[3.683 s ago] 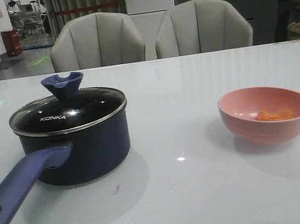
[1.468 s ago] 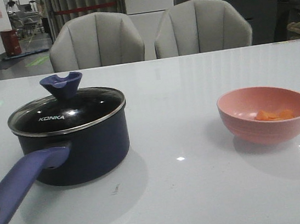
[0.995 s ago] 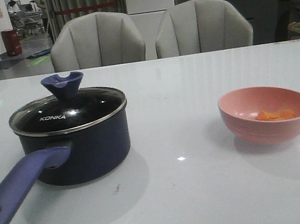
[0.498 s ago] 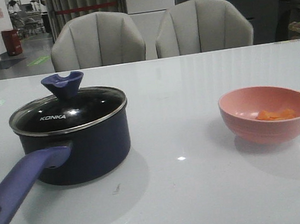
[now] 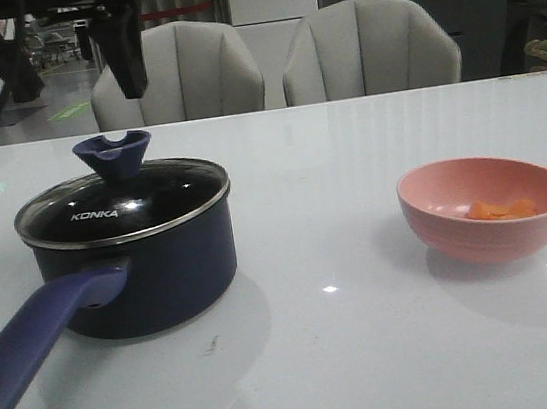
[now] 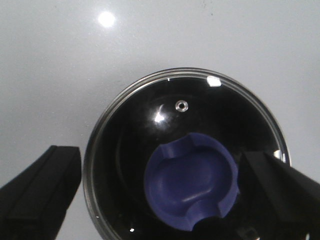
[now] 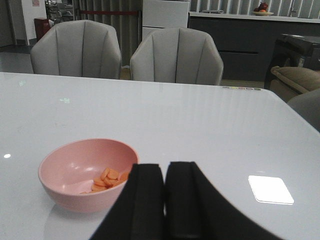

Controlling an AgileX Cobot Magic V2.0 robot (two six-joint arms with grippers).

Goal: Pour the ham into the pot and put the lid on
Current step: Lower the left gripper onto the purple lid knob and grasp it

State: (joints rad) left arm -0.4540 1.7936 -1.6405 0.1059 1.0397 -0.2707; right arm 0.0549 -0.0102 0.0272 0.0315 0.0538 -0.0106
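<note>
On the left of my table point(image 5: 354, 355), pot point(image 5: 151, 271) with handle point(image 5: 39, 341) running near-left, lid point(image 5: 122, 199) seated, my left gripper point(image 6: 160, 195) spread wide above its knob point(image 6: 190, 182), only the wrist view shows my right gripper point(image 7: 165, 200) clenched empty near the right-hand bowl point(image 7: 82, 187) of ham point(image 7: 110, 179).

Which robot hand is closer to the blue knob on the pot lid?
The left. The left gripper hangs open right above the knob of the lid, a finger on each side. The right gripper is shut, off by the pink bowl.
</note>
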